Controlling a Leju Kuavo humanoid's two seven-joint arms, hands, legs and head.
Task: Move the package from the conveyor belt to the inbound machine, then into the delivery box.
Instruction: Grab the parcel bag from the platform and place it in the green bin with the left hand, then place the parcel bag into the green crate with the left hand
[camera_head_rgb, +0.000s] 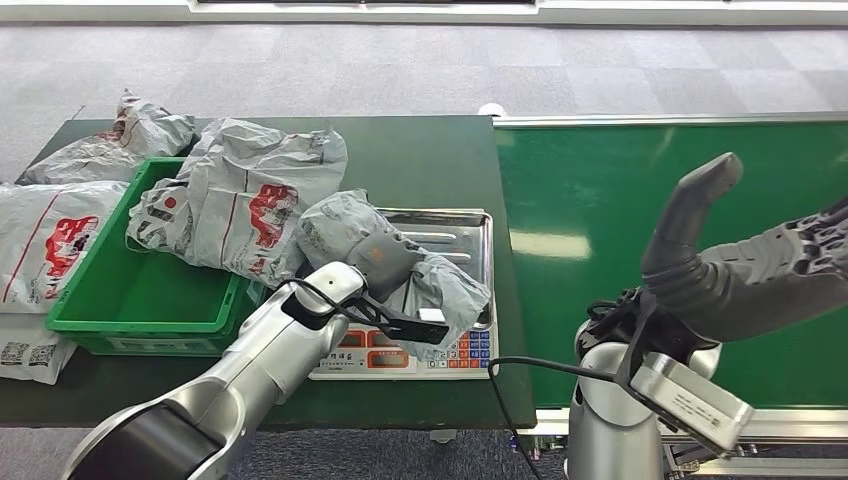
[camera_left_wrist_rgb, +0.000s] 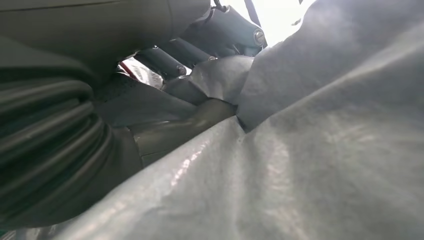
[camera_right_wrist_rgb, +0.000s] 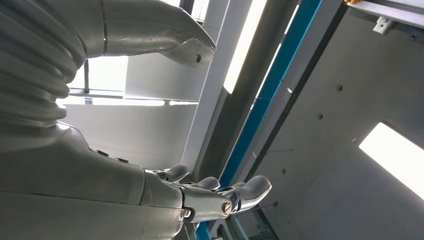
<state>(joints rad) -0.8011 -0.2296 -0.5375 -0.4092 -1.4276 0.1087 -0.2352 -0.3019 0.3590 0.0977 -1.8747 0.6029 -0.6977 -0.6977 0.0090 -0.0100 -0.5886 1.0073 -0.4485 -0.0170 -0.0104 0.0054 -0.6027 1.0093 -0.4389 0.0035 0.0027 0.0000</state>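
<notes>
Room: grey carpet tiles on the floor (camera_head_rgb: 420, 70), with a white strip along the far side.
Surface: dark green surface (camera_head_rgb: 420, 150) that carries the scale and the crate; the conveyor belt (camera_head_rgb: 620, 210) stands just beside it, on its right, bright green with a metal rim.
Inbound machine: a weighing scale (camera_head_rgb: 455, 290) with a shiny steel tray and coloured keys at the front edge.
Package: grey crumpled package (camera_head_rgb: 345, 230) lying on the steel tray; in the left wrist view its grey plastic (camera_left_wrist_rgb: 325, 150) is very close to the camera.
Left hand: left hand (camera_head_rgb: 385, 258) rests on the package, the fingers (camera_left_wrist_rgb: 165, 60) closed around the folds of the plastic, so it holds the package.
Right hand: right hand (camera_head_rgb: 745, 265) is raised above the belt, palm up, fingers apart and thumb standing upward; it holds nothing. In the right wrist view the fingers (camera_right_wrist_rgb: 250, 187) are spread.
Delivery box: green crate (camera_head_rgb: 140, 290) left of the scale; a big grey bag with red print (camera_head_rgb: 240, 200) lies over its rim.
Other bags: more grey bags (camera_head_rgb: 60, 230) lie beside the crate at the left end.
</notes>
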